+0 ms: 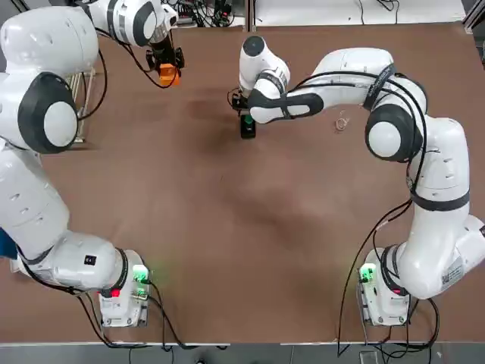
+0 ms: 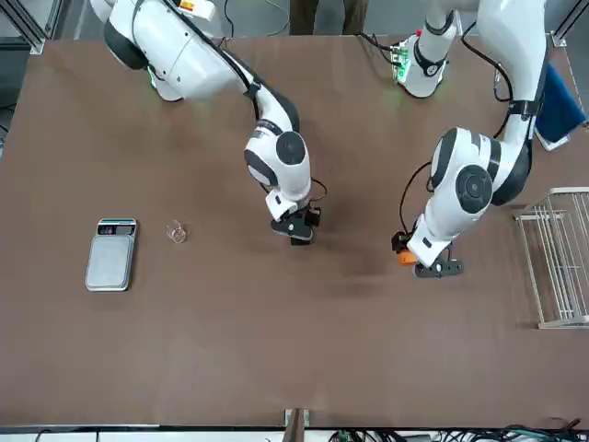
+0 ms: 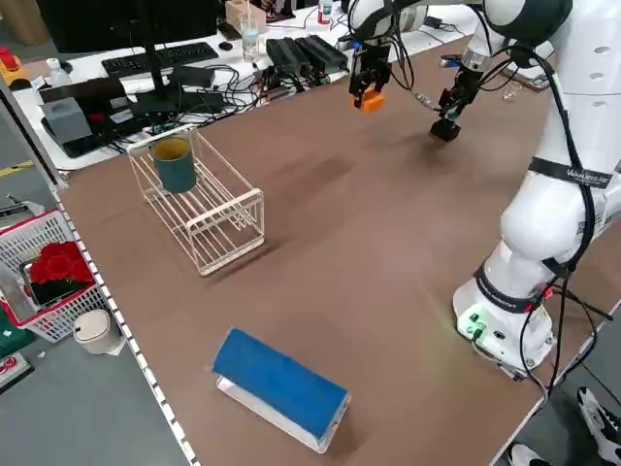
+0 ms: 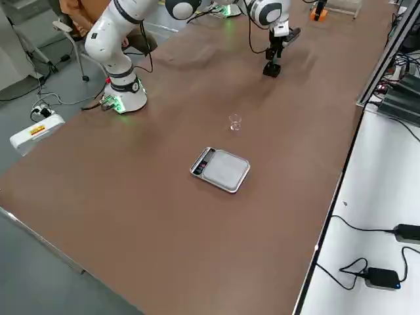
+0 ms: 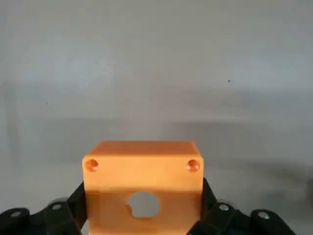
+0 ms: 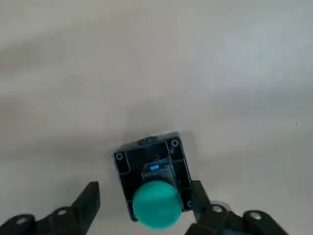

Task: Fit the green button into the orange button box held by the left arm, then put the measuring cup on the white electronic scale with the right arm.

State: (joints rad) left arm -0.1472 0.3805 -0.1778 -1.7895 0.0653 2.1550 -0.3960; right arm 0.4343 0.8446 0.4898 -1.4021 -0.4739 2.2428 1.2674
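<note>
You are seeing your left gripper gripping the orange box, its jaws pressing on opposite sides and its round hole showing between them. Well apart from the scale, toward the robot's left, that gripper is hanging near the white rack, where a dark green mug is standing.

Between the scale and the box, your right gripper is holding its jaws open around a black block. One finger is sitting against or just beside the block; the other is standing apart from it. The green button is showing its round cap over the block, and, as far as this angle is telling, the two are seemingly joined.

Just beside the scale, on the side toward the right gripper, the clear cup is resting on the brown table. The scale itself is lying flat, its plate bare. Also toward the robot's left, nearer the robot than the rack, a blue pad is lying over a white tray. Across the table from the scale, a person is appearing behind the robot.
</note>
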